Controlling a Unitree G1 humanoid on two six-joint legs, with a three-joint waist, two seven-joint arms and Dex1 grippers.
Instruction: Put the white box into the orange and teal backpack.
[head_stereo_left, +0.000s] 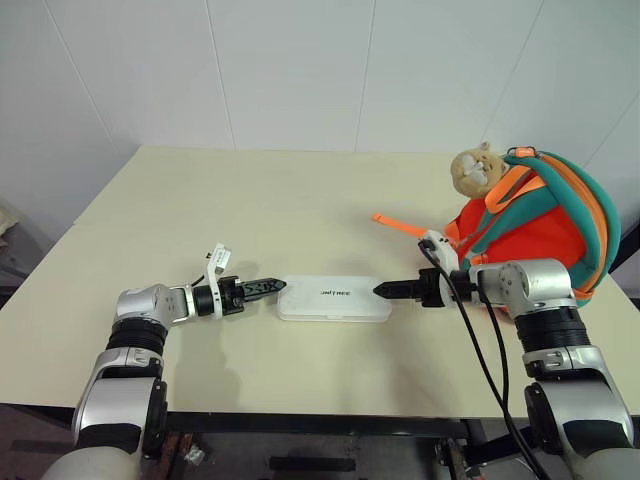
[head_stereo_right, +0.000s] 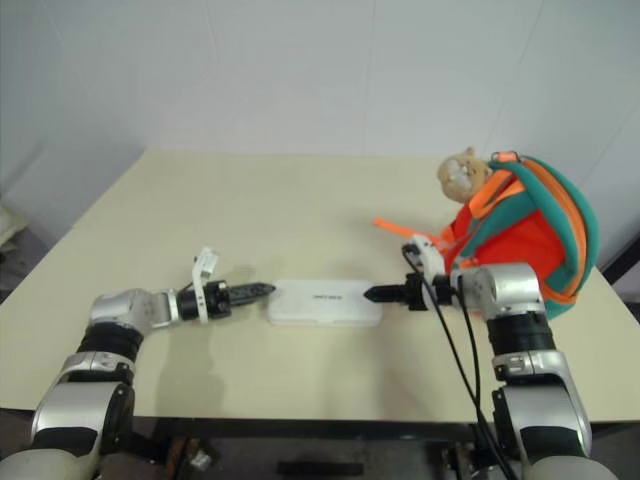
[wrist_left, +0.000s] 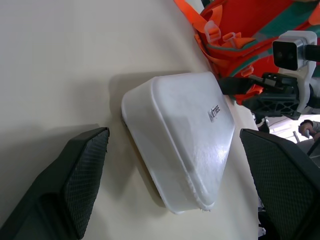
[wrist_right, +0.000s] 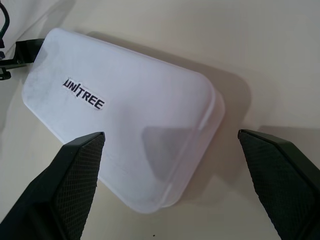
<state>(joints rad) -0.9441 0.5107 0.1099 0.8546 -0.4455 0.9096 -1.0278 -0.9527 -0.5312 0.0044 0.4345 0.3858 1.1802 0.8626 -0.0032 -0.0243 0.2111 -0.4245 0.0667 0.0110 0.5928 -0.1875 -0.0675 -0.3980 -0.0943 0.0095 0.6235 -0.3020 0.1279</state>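
Observation:
The white box (head_stereo_left: 334, 299) lies flat on the table (head_stereo_left: 250, 200), its dark lettering facing up. My left gripper (head_stereo_left: 272, 287) points at the box's left short end and is open. In the left wrist view its fingers (wrist_left: 85, 170) stand wide apart with the box (wrist_left: 185, 145) ahead of them. My right gripper (head_stereo_left: 386, 291) points at the opposite end, also open; its fingers (wrist_right: 75, 170) stand wide apart, clear of the box (wrist_right: 125, 130). The orange and teal backpack (head_stereo_left: 540, 225) stands at the right, behind my right arm.
A tan plush toy (head_stereo_left: 475, 168) sits on the backpack's upper left. An orange strap (head_stereo_left: 398, 224) trails from the backpack onto the table toward the middle. Black cables (head_stereo_left: 480, 350) hang from my right wrist over the table's front edge. A white wall rises behind.

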